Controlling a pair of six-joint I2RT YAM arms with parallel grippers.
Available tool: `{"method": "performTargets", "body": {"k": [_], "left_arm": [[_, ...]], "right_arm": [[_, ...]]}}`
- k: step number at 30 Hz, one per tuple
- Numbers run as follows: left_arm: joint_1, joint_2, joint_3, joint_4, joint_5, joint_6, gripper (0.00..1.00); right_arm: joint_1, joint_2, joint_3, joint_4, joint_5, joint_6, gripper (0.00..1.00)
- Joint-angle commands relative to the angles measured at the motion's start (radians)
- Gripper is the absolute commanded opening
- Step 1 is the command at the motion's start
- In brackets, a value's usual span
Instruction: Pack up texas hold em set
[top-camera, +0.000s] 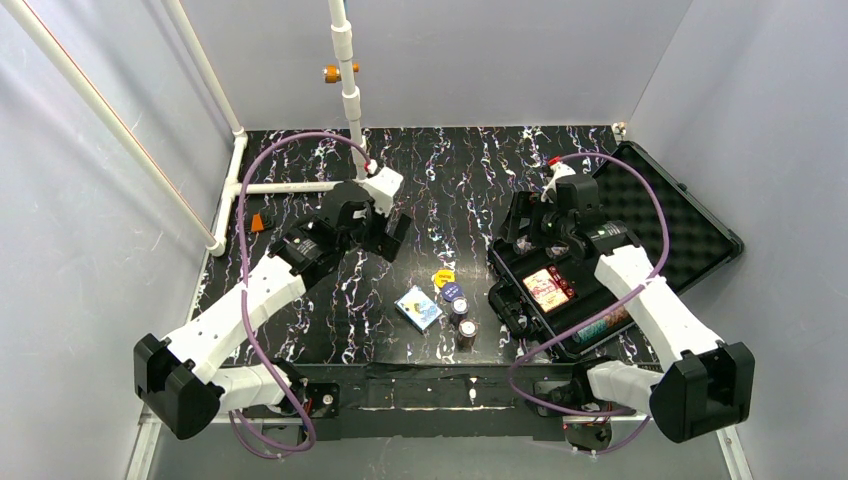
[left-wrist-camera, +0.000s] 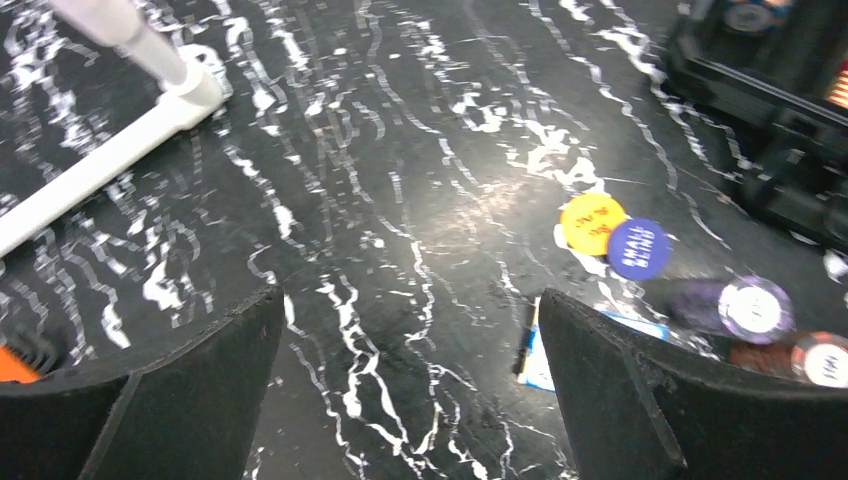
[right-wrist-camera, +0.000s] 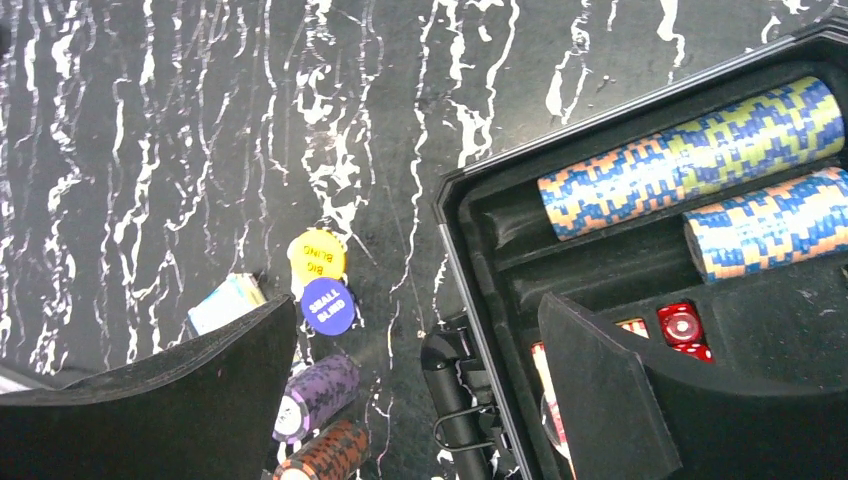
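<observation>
The black case lies open at the right, its foam lid laid back. Its tray holds two blue-yellow chip stacks, red dice and a red deck. On the table to its left lie a blue deck, a yellow button, a blue button, a purple chip stack and a brown chip stack. My left gripper is open and empty, above the table behind the blue deck. My right gripper is open and empty, straddling the case's left rim.
A white pipe frame lies at the back left, with an upright pole behind the left gripper. A small orange object sits near the pipe. The case's handle sticks out on its left side, beside the purple stack.
</observation>
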Motion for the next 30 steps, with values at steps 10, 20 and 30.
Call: {"method": "performTargets", "body": {"k": [10,20,30], "left_arm": [[-0.084,0.023,0.013,-0.042,0.457,0.096,0.98],[-0.284,0.150,0.064,-0.156,0.460,0.180,0.97],[-0.309,0.195,0.005,-0.159,0.570,0.399,0.98]], "right_arm": [[0.002,-0.073,0.021,-0.079,0.053,0.001,0.98],[0.002,-0.115,0.037,-0.104,0.207,0.043,0.98],[0.002,-0.158,-0.018,-0.039,0.164,-0.008,0.98]]}}
